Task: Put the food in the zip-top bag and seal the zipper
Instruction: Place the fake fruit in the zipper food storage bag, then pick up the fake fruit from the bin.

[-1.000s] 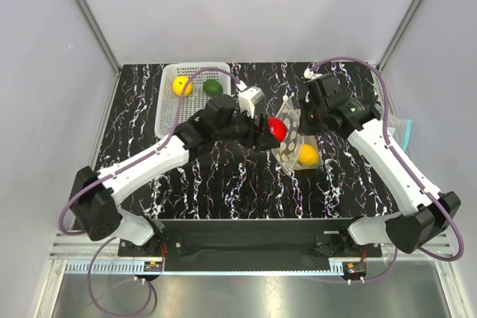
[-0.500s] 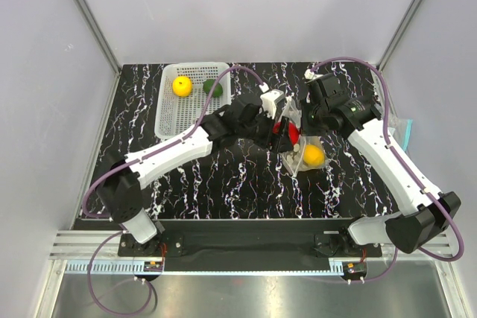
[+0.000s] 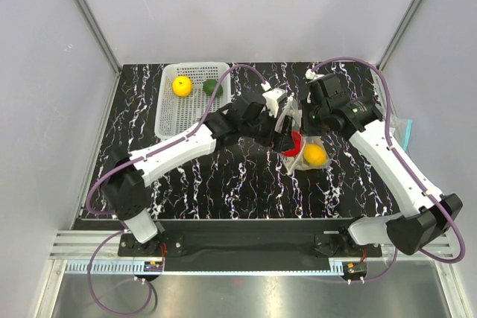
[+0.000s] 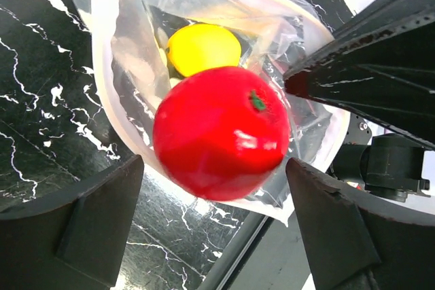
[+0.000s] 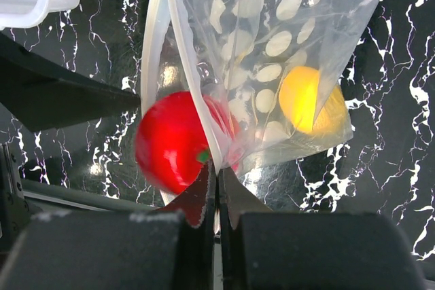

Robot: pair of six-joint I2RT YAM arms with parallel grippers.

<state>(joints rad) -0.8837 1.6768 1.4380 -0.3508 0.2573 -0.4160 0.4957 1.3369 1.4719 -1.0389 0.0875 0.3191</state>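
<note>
The dotted zip-top bag hangs open at mid-table, held up by its rim. My right gripper is shut on that rim beside the pale zipper, as the right wrist view shows. One yellow fruit lies inside the bag. The red fruit is at the bag's mouth, blurred, free of my fingers. My left gripper is open just over the mouth, its jaws wide on either side of the red fruit. The other yellow fruit and the dark green fruit lie in the basket.
The white mesh basket stands at the back left. A clear bag with a teal-blue strip lies at the right table edge. Both arms crowd the bag at mid-table. Grey walls close in the sides and back.
My left gripper carried the red fruit right to the bag's mouth and opened; the fruit now sits loose at the mouth. The right gripper kept holding the rim.
</note>
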